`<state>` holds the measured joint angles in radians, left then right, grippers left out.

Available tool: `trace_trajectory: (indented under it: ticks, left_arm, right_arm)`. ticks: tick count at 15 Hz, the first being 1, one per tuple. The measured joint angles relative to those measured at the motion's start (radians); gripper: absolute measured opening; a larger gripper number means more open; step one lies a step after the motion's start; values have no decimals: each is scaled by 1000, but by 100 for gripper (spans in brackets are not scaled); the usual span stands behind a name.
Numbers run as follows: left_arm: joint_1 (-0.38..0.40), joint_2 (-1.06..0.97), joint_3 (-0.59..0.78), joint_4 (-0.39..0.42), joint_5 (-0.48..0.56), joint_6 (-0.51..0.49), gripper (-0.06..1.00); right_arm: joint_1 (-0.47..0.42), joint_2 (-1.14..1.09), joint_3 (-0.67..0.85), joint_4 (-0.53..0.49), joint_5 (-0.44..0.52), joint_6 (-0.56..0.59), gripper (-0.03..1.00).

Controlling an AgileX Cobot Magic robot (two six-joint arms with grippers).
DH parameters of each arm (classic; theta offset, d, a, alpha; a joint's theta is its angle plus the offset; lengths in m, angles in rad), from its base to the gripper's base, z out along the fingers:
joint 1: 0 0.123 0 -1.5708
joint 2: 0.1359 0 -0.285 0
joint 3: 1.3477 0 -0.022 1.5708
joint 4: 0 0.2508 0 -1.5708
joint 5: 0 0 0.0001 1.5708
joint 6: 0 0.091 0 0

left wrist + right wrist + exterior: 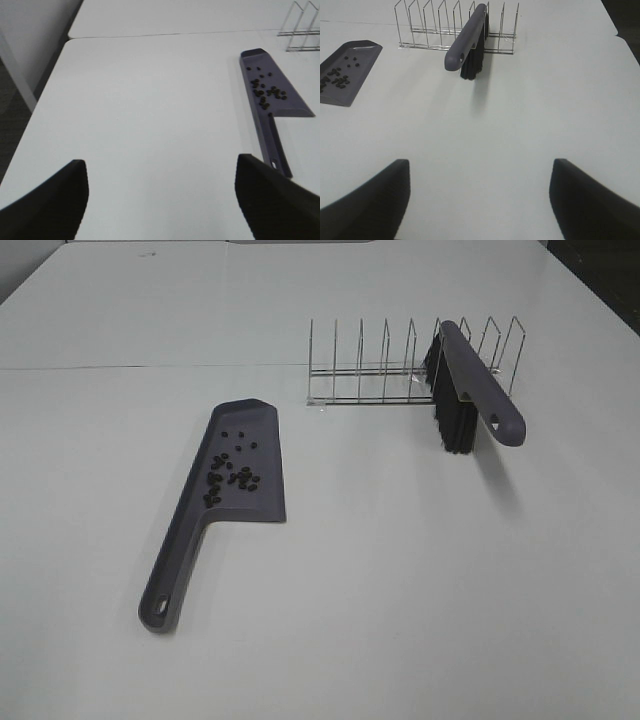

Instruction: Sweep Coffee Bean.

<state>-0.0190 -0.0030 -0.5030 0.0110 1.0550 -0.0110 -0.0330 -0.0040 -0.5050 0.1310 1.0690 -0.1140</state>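
Beans (232, 472) lie in the dustpan (262, 505) — both pincers (160, 200) (477, 200) spread apart, holding nothing.

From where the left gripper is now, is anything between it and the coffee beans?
Nothing visible. The coffee beans lie in the dustpan; only bare table separates them from the left gripper. The brush rests in the rack, off to the side.

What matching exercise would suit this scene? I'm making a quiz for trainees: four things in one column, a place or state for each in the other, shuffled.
Things:
1. coffee beans
2. brush
3. dustpan
4. left gripper

Places or states:
A. flat on the table, handle toward the camera
B. open, holding nothing
C. lying in the dustpan
D. propped in the wire rack

Pairs: 1-C, 2-D, 3-A, 4-B
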Motion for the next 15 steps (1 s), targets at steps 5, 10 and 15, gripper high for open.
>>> trace_trajectory:
  ticks: [5,10,15]
  left_arm:
    - [0,0,0,-79,-6,72,76]
    - [0,0,0,-79,-11,73,76]
    - [0,0,0,-79,-12,73,76]
  right_arm:
    - [0,0,0,-16,0,4,68]
    - [0,0,0,-16,0,4,68]
    - [0,0,0,-16,0,4,68]
